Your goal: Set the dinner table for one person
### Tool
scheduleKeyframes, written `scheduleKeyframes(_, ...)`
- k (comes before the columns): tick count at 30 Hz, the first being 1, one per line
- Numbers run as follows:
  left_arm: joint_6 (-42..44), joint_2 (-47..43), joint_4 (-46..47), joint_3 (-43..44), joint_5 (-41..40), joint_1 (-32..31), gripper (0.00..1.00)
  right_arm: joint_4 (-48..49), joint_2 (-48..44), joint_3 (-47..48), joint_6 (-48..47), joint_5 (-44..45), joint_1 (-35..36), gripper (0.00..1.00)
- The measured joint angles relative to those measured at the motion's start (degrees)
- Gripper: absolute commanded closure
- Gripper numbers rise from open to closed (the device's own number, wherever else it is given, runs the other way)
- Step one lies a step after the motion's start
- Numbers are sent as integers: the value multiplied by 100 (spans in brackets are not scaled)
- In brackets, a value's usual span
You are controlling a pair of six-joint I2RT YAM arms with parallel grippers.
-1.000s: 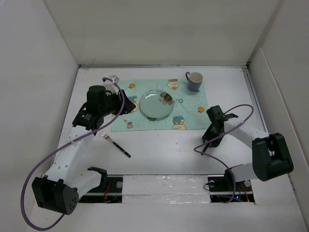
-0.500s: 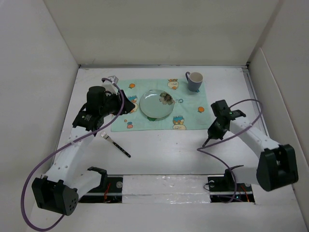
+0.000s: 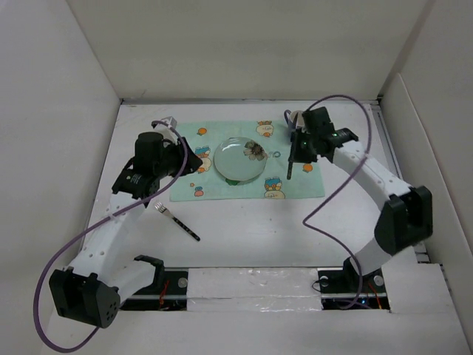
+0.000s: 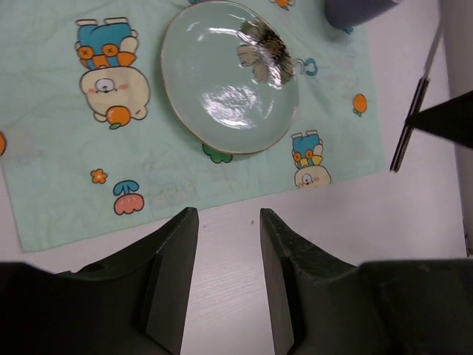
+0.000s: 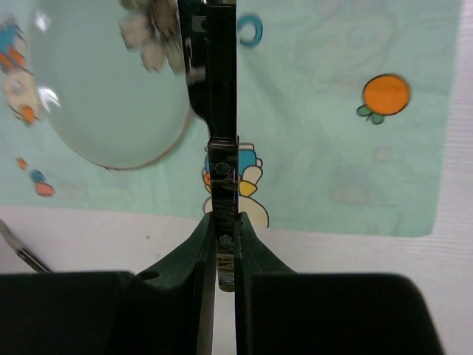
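Right gripper [image 5: 223, 222] is clamping the dark handle of a table knife [image 5: 221, 81], its fingers narrowed tight onto it. It is suspending the knife above the right half of the placemat [image 3: 222, 188], just beside the plate [image 3: 239, 159]. In the right wrist view the blade is overlapping the plate's rim.

Left gripper [image 4: 225, 281] is hovering at the placemat's left edge, fingers parted and gripping nothing.

The pale green plate is sitting at the placemat's centre, carrying only its printed flower motif. The blue-grey mug [image 4: 355, 9] is standing at the placemat's far right corner, and its interior is partly showing.

The dinner table [image 3: 251, 237] is presenting as a large matte white rectangle, lying under everything.

Count: one plate, one mug, one knife, one placemat and one fork [image 3: 177, 222]. The fork is lying on the bare table near the placemat's near left corner.
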Motion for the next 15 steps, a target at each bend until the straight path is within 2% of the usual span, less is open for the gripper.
scheduleKeyframes(5, -610, -195, -306, 4, -769, -11, 65, -101, 1340, 90, -470, -511, 144, 100)
scheduleKeyframes(15, -1878, -682, -1102, -138, -1722, -11, 70, -212, 2710, 1165, -662, -887, 157, 100)
